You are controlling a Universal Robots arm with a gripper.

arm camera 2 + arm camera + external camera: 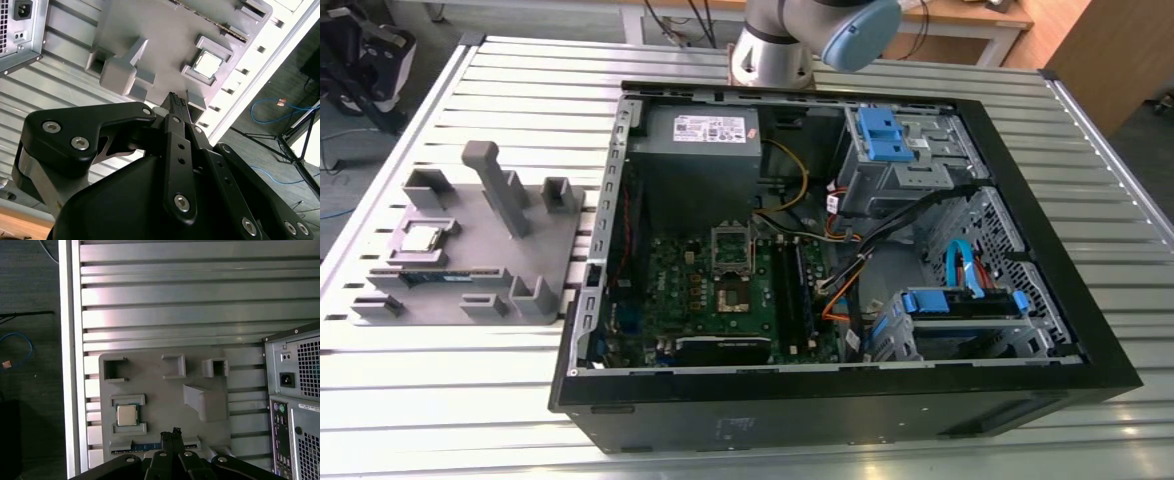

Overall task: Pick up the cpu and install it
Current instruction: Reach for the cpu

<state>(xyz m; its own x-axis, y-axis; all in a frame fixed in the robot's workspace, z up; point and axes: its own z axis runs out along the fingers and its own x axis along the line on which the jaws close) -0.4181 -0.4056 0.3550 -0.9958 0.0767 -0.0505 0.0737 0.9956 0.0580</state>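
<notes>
The cpu (424, 238), a small square chip with a silvery top, lies flat in a raised pocket of the grey holder plate (467, 215) at the exterior view's left. Both wrist views show the cpu (126, 415) (207, 64) from well above. My gripper (172, 434) (174, 101) hangs high over the plate, off to one side of the chip and apart from it. Its black fingers are shut together with nothing between them.
An open computer case (1067, 340) takes up the middle of the slatted metal table (480, 410), with the green motherboard (720, 290) exposed inside. A green memory stick (438, 278) lies on the holder plate beside the cpu. A tall grey post rises from the plate.
</notes>
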